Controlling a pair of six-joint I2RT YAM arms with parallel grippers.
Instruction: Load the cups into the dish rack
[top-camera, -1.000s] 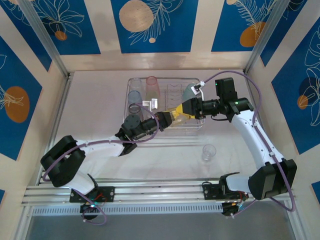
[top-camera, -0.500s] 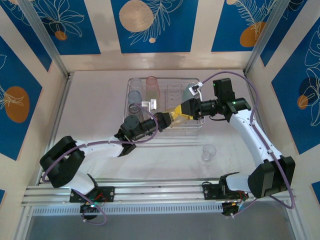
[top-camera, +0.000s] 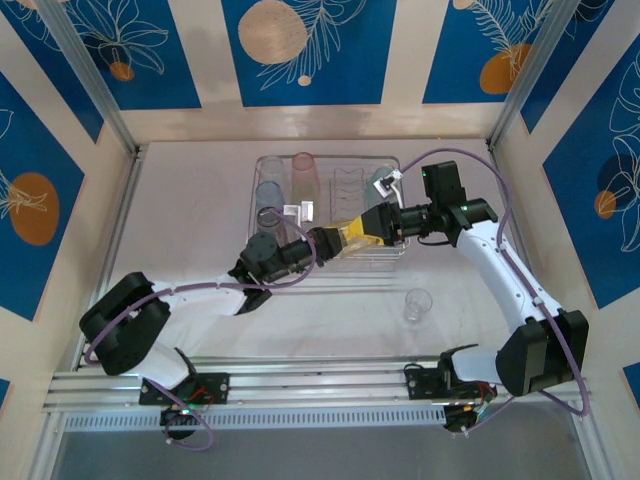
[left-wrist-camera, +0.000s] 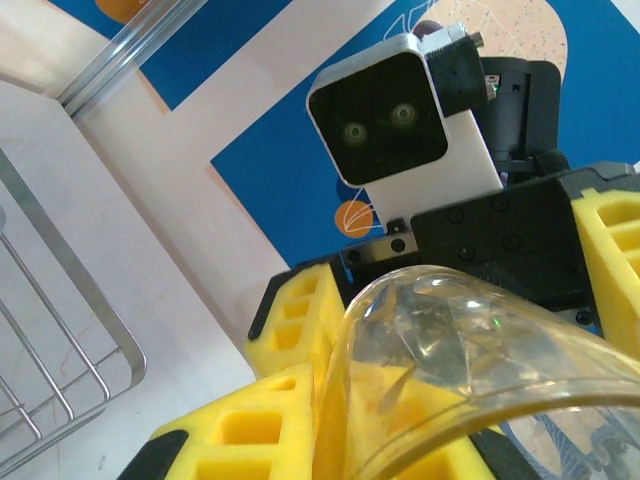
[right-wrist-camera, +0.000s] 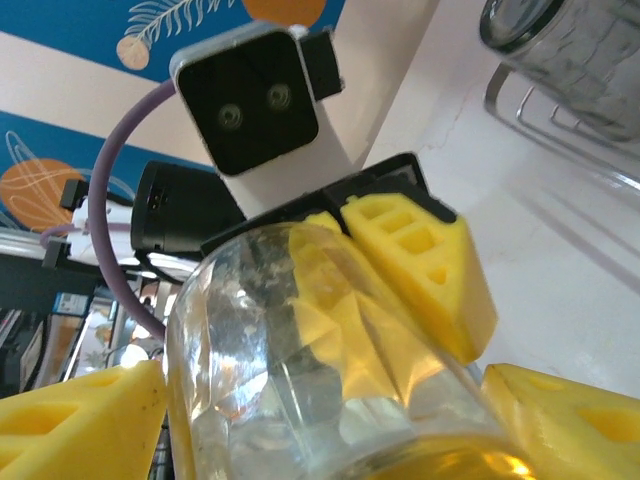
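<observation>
Left wrist: faceted clear cup (left-wrist-camera: 480, 340) (glossy)

Pale table (top-camera: 200, 230), blue leaf-patterned walls (top-camera: 350, 60)

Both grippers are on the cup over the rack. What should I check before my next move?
1. Both ends held: ok. The left gripper and right gripper meet on the cup above the rack.
2. Contact by the right fingers: ok, they flank the cup closely.
3. Contact by the left fingers: ok, they sit against its far end.
4. Which grip carries the weight: cannot tell.
5. Free slot: ok, bare prongs mid-rack.
6. The loose cup: ok, upright and apart from both grippers.
</observation>
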